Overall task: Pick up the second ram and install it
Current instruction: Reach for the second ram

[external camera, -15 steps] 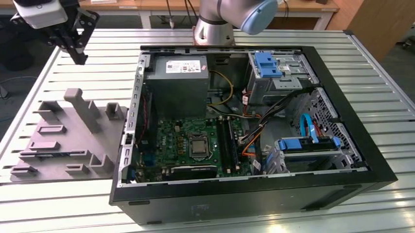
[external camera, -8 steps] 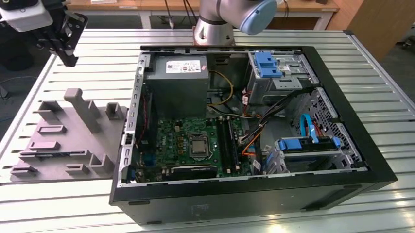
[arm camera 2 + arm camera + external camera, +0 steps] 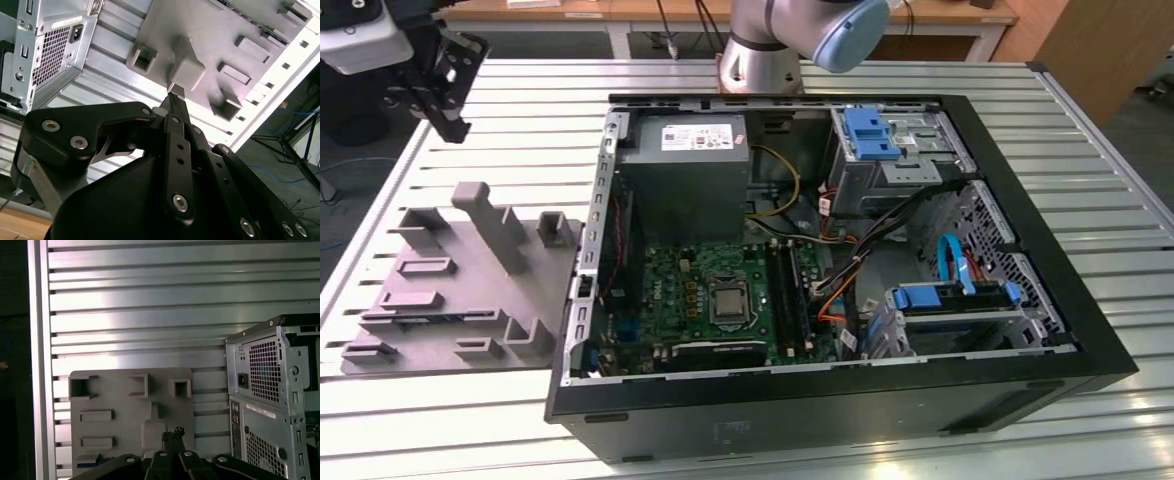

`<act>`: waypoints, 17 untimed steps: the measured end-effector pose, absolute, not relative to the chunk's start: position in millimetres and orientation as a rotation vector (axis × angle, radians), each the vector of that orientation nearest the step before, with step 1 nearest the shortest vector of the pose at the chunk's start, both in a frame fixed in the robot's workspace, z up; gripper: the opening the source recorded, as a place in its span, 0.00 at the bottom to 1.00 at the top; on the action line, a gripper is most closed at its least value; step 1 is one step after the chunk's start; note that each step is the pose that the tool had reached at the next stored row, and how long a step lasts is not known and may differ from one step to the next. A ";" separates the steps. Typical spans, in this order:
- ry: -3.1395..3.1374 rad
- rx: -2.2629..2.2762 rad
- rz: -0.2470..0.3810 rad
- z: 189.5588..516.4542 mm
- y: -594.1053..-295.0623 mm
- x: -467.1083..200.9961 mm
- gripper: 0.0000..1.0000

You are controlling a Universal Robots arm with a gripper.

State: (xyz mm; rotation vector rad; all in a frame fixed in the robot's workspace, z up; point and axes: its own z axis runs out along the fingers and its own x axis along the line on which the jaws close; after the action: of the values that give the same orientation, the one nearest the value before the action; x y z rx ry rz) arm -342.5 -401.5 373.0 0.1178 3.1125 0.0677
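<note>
Above the table's far corner, at the exterior view's left, hangs my black gripper (image 3: 454,125), high over the grey holder block (image 3: 467,300). Both wrist views show its fingertips (image 3: 172,100) pressed together with nothing between them, pointing down at the holder (image 3: 120,410). A dark-blue strip, the second ram (image 3: 92,458), lies in a slot at the holder's edge, partly hidden by the gripper body. The green board (image 3: 707,290) with its long black slots (image 3: 787,290) lies inside the open computer case (image 3: 854,410), well away from the gripper.
The case holds a grey power supply (image 3: 680,170), blue-tabbed drive cages (image 3: 894,140) and loose cables. The arm's base (image 3: 761,50) stands behind the case. Upright posts rise from the holder (image 3: 487,215). The slatted metal table (image 3: 480,420) ends close to the holder.
</note>
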 end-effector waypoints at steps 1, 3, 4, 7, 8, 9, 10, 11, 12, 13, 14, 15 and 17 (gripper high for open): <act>3.112 0.118 0.068 372.6 -402.1 -343.5 0.11; 3.112 0.118 0.068 371.9 -403.4 -345.5 0.11; 3.112 0.118 0.068 371.6 -404.2 -346.7 0.11; 3.112 0.118 0.068 370.1 -408.5 -352.7 0.11; 3.113 0.118 0.068 369.8 -409.4 -354.1 0.11; 3.112 0.118 0.068 369.4 -410.2 -355.6 0.11; 3.112 0.118 0.068 369.0 -411.0 -357.1 0.11; 3.112 0.118 0.068 368.7 -411.9 -358.7 0.11; 3.113 0.118 0.068 368.4 -413.0 -360.2 0.11; 3.112 0.118 0.068 368.0 -414.2 -361.6 0.11; 3.112 0.118 0.068 367.6 -415.4 -362.7 0.11; 3.112 0.118 0.068 367.0 -416.8 -363.8 0.11; 3.113 0.118 0.068 365.3 -420.8 -366.2 0.11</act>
State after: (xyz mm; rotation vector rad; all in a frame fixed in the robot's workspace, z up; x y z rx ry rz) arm -366.2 -420.8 365.3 0.1180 3.1125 0.0677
